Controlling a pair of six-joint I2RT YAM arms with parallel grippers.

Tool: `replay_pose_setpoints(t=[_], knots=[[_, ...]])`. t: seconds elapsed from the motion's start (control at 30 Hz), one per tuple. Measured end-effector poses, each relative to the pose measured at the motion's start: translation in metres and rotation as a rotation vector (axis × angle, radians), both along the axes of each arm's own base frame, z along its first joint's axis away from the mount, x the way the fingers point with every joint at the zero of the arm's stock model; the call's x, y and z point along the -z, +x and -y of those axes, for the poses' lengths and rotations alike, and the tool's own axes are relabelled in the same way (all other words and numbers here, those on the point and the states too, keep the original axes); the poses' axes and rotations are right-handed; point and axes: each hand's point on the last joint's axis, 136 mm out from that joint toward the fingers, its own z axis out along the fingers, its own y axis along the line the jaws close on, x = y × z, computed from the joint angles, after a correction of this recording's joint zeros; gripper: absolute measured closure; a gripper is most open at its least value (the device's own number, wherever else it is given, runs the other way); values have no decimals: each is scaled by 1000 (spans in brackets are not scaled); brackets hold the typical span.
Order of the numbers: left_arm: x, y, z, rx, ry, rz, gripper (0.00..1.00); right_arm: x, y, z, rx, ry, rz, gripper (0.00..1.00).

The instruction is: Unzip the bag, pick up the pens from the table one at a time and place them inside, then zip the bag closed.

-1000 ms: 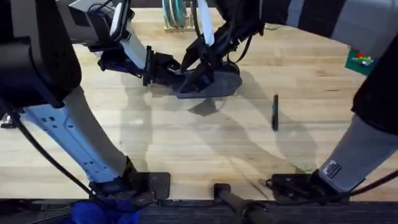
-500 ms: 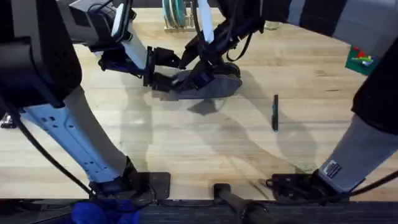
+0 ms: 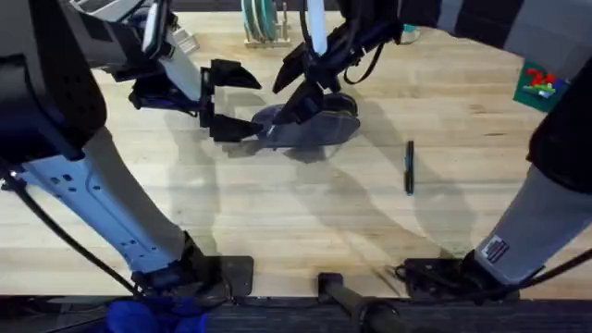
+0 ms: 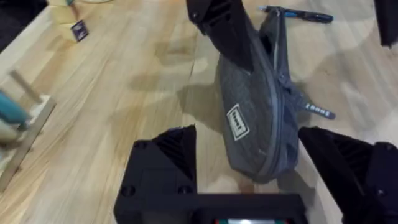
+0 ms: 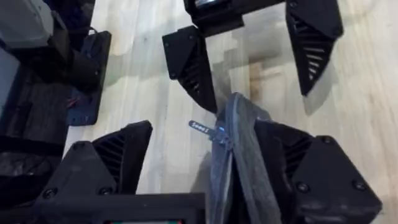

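The blue-grey bag (image 3: 310, 128) lies on the table (image 3: 305, 213) at mid-back, zipper edge up, its pull tab (image 5: 214, 131) sticking out to one side. My left gripper (image 3: 231, 100) is open at the bag's left end, and its fingers (image 4: 166, 152) do not touch the fabric. My right gripper (image 3: 298, 85) straddles the bag (image 5: 239, 155) from above and is open. Its fingers (image 4: 219, 28) are held above the bag, not against its side (image 4: 255, 118). A dark pen (image 3: 409, 166) lies alone to the right, also seen as the pen (image 4: 297, 14) beyond the bag.
A wooden rack with teal pieces (image 3: 261, 23) stands at the back edge behind the bag. A green and red object (image 3: 536, 85) sits at the far right. A small wooden block (image 4: 78, 28) lies off to the side. Bare wood stretches in front of the bag.
My left gripper has opened, let go of the bag's left end and drawn back to the left. The right gripper has stayed over the bag. The pen has not moved.
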Motion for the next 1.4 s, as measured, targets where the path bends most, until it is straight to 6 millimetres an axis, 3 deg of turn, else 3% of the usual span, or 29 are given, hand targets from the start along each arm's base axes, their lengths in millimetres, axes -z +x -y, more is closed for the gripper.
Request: replay_pose_setpoints(t=[0.13, 0.37, 0.5, 0.53, 0.63, 0.8, 0.93, 1.17, 1.4], knots=[[-2, 4, -11, -35, -4, 3, 6, -3, 8, -2, 21, 14, 16, 5], [-24, 19, -30, -85, -15, 14, 6, -8, 27, 1, 137, -37, -16, 6], [-47, 28, -36, -100, -23, -15, 6, -18, 44, 3, 229, -76, -13, 5], [-68, 44, -42, -130, -6, -62, 4, -29, 51, 2, 259, -74, -7, 5], [-83, 58, -49, -170, 31, -137, 4, -28, 53, 3, 277, -85, -15, 6], [-92, 67, -48, -202, 77, -227, 4, -30, 55, 7, 313, -110, -11, 6], [-96, 71, -46, -243, 108, -338, 4, -44, 54, 10, 338, -107, 10, 6], [-98, 68, -50, -304, 106, -490, 5, -74, 48, 18, 372, -94, 48, 5], [-97, 54, -53, -336, 114, -635, 4, -84, 36, 24, 381, -109, 32, 5]])
